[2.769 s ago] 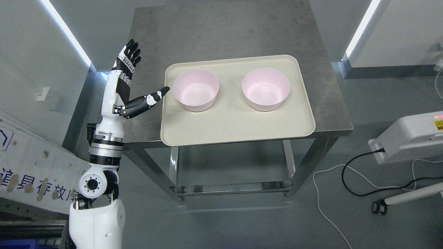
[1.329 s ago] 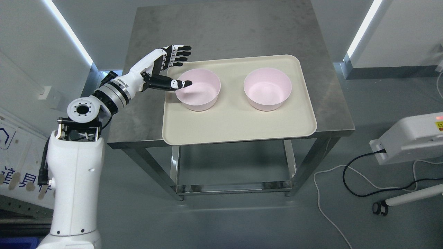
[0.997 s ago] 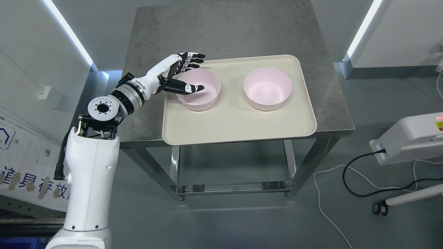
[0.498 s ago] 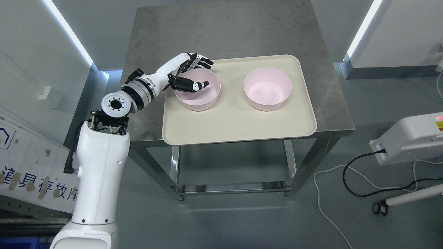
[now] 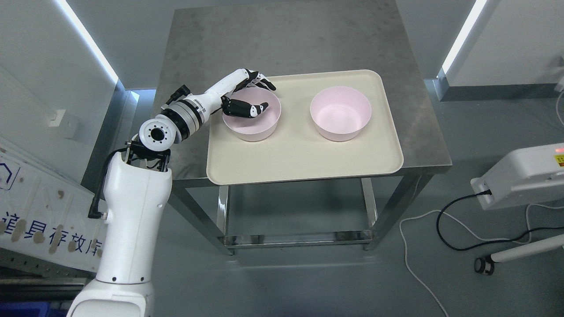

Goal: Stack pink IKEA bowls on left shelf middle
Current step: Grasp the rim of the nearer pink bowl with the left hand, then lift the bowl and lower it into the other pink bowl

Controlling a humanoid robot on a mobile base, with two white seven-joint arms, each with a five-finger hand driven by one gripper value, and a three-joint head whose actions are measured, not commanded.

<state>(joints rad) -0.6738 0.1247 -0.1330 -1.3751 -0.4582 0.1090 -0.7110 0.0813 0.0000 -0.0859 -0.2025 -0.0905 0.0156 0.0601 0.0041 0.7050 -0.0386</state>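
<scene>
Left hand (image 5: pixel 249 94) pinching far rim of left bowl (image 5: pixel 251 113) on tray (image 5: pixel 304 154); thin rim pinch risks bowl tipping, slipping.

You have two pink bowls to look at; both stand upright with the open side up, and both are empty, smooth and round with plain walls. The left bowl (image 5: pixel 252 118) sits near the back left part of a cream tray (image 5: pixel 299 154); the left hand (image 5: pixel 246 94) is at its rim, with the thumb (image 5: pixel 251 109) inside the bowl and the other fingers (image 5: pixel 264 82) curled over the far edge on the outside. The right bowl (image 5: pixel 340 113) sits on the same tray, well apart from the first, with nothing touching it.
</scene>
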